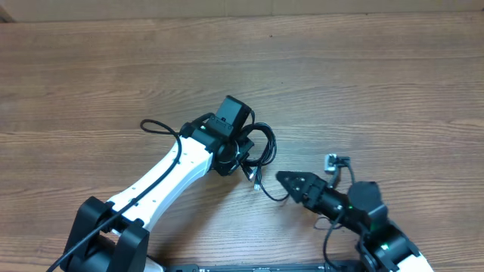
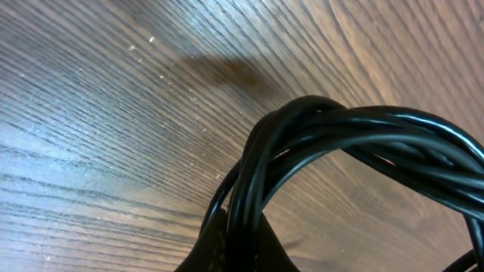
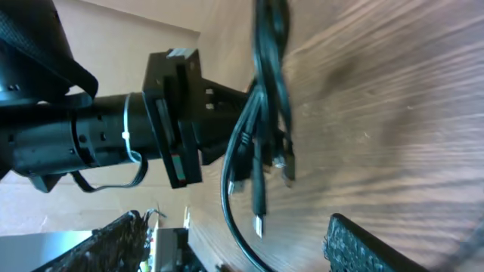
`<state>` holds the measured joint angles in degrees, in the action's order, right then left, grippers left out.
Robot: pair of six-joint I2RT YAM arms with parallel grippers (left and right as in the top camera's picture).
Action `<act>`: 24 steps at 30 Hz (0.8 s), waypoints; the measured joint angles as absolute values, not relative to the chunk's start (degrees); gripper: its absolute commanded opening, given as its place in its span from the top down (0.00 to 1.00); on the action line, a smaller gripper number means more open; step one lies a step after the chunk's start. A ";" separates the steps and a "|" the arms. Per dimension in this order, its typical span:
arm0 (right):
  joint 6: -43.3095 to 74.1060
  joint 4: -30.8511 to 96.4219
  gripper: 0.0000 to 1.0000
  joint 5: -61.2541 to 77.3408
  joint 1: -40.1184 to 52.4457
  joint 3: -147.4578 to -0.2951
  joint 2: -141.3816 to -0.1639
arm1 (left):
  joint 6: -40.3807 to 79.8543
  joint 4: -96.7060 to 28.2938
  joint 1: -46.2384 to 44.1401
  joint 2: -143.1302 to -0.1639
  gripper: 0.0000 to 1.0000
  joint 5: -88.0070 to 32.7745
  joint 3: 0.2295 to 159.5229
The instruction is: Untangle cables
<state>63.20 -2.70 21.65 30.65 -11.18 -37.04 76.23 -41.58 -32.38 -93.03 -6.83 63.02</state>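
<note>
The cables are a bunch of thin black cords looped together near the middle of the table. My left gripper is shut on this bunch; in the left wrist view the twisted cords rise out of the closed fingers. Short leads with small plugs hang from the bunch. One loose strand curves down toward my right gripper. That gripper is open, and the strand runs through the wide gap between its fingers without being pinched.
The wooden table stretches wide to the back and both sides. The left arm's black wrist sits just left of the bunch, close in front of my right gripper. The table's near edge lies just below.
</note>
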 measured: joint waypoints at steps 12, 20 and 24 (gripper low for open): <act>74.76 -30.96 0.57 13.87 38.37 -11.88 -64.10 | 71.57 -41.76 -34.89 -93.03 0.96 -5.76 63.02; 86.13 -35.18 0.68 17.43 39.16 -11.90 -71.66 | 71.35 -41.78 -34.89 -93.03 0.96 -3.92 63.02; 91.26 -36.05 0.73 18.46 39.16 -11.90 -71.75 | 71.31 -41.80 -34.89 -93.03 0.96 -3.75 63.02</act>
<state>91.26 -36.05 18.46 39.16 -11.90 -71.75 71.31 -41.80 -34.89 -93.03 -3.75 63.02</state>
